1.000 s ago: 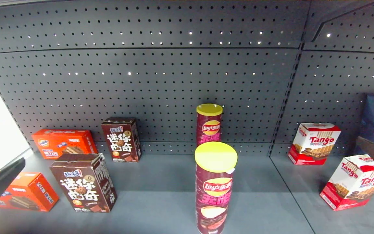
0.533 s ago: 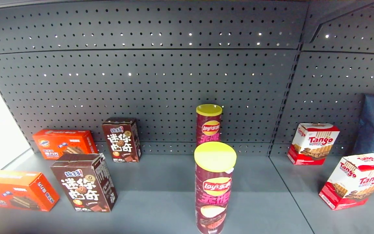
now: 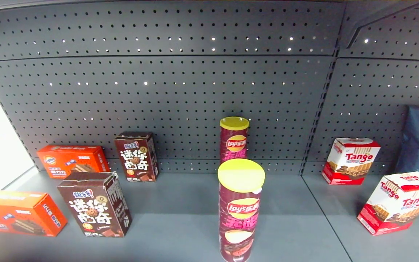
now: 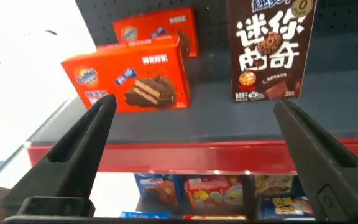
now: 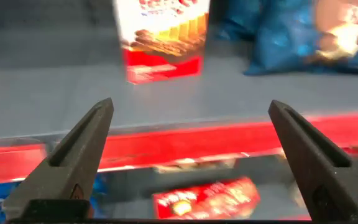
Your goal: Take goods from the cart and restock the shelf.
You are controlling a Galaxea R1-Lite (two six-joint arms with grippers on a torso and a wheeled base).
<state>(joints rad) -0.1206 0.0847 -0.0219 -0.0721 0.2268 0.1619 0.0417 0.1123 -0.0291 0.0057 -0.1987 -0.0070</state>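
Left hand (image 4: 194, 104) apart facing orange box (image 4: 129, 78), right hand (image 5: 191, 104) apart, red-white box (image 5: 163, 34), perhaps wafers

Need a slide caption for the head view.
Shelf with two orange boxes, two brown boxes, two chip cans and two wafer boxes.
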